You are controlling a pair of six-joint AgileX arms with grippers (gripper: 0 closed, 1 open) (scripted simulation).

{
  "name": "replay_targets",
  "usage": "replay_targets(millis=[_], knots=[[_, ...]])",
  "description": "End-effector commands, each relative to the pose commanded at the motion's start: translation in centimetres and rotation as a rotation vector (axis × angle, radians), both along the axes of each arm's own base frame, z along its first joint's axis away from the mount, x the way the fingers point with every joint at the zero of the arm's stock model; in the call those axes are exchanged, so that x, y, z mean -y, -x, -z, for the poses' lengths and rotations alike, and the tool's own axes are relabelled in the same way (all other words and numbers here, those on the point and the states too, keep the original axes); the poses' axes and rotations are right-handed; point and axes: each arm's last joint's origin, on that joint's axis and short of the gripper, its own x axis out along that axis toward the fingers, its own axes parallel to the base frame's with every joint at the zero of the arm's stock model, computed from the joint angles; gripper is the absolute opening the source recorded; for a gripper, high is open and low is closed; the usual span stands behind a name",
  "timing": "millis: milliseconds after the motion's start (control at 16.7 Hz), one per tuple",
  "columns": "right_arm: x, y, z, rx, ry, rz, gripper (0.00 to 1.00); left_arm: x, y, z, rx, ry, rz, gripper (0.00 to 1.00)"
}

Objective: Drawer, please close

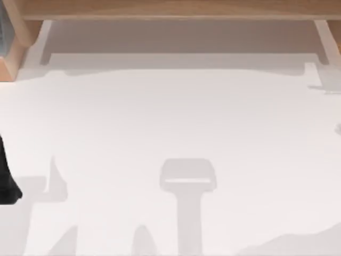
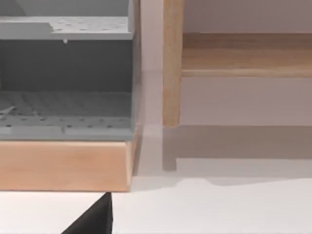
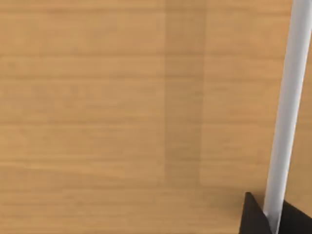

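Right gripper (image 3: 274,220): closest to the lens in the right wrist view, with two dark fingertips, one on each side of a pale bar
Grip state: narrow; both tips look to be touching the bar, so the gripper reads as closed on it, though the contact itself is at the edge of the picture
White handle (image 3: 291,97): a slim straight rod between the right gripper's fingers, running on well past them
Handle long axis: across the finger gap, roughly parallel to the wooden face behind it, so the fingers pinch its thin dimension
Drawer front (image 3: 122,122): a flat panel of light wood straight ahead of the right gripper, just beyond the handle and very near
Key relation: the drawer lies dead ahead of the gripper, so closing it probably needs a straight push forward, square to the panel, with no sideways drift along the rod
How far out the drawer stands: cannot be told
Nearer arm: the right, already at the handle
Left gripper (image 2: 92,222): well apart from the handle, low over the table (image 1: 170,117), facing a grey shelf unit (image 2: 63,73) on a wooden base (image 2: 63,165), with a wooden post (image 2: 171,63) beside it; whether it is open or closed cannot be told
Risk: an off-axis push could let the rod slip between the fingers
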Motion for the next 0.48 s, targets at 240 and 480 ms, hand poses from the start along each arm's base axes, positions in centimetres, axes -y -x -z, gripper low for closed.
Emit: replay_targets(millis=[240,480], knots=[[-0.13,-1.21,0.01,-0.003,-0.002,0.000,0.00,0.00,0.00,0.00,0.000,0.000,0.000,1.00],[0.13,-1.36,-0.04,-0.002,-0.003,0.007,0.00,0.00,0.00,0.00,0.000,0.000,0.000,1.00]])
